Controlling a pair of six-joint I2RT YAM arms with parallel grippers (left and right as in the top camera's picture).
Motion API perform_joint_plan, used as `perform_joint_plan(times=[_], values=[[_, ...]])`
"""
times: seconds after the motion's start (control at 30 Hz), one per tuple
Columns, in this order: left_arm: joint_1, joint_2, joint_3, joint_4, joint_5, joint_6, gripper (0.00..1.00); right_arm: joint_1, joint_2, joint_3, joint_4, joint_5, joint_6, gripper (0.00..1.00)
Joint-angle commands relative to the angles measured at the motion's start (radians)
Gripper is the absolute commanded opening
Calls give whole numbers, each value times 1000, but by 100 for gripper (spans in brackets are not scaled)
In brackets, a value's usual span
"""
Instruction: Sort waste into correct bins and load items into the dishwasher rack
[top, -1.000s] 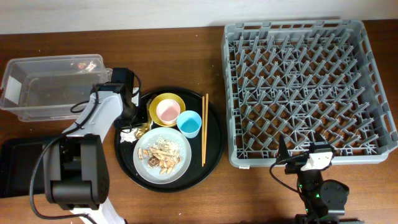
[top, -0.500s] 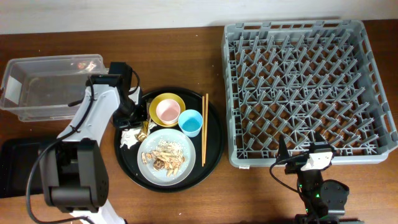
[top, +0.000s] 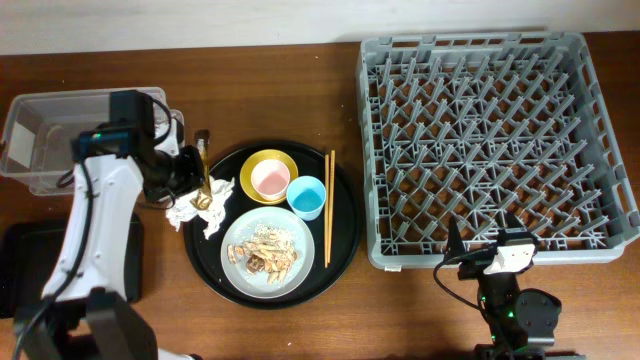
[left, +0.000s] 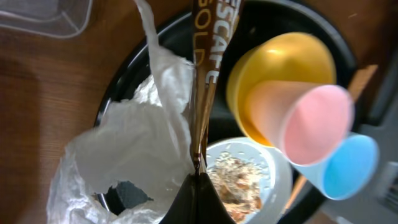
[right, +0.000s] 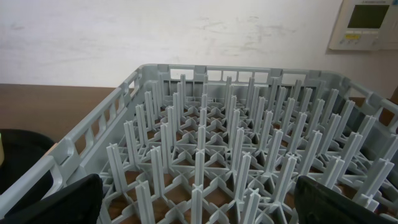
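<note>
Grips the brown-gold stick sachet in the clamped left pincer (left: 199, 186), over the round black tray (top: 343, 240) near the clear box (top: 60, 140), with the right pincer (right: 199, 199) parted; likely featherlight, floppy, best pinched.

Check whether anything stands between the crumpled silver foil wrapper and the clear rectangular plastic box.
Only the robot's left arm does. The left end effector holds the brown-gold stick sachet near the clear rectangular plastic box; only its own arm lies between.
</note>
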Motion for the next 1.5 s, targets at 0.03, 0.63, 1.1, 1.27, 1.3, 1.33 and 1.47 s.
perform_joint_plan(times=[0.03, 0.63, 1.1, 1.27, 1.3, 1.33, 1.47], values=[[38, -92, 18, 84, 156, -14, 1, -6, -7, -7, -2, -2, 4, 98], [271, -43, 9, 598, -212, -384, 1, -6, -7, -7, -2, -2, 4, 99], [276, 0, 9, 616, 128, -370, 44, -6, -7, -7, -2, -2, 4, 98], [230, -150, 9, 308, 465, -40, 46, -6, -7, -7, -2, -2, 4, 98], [206, -166, 9, 243, 436, -1, 46, -6, -7, -7, -2, -2, 4, 98], [161, -180, 9, 154, 341, 4, 46, -6, -7, -7, -2, -2, 4, 98], [-77, -147, -5, -3, -55, -6, 47, -6, -7, -7, -2, -2, 4, 98]])
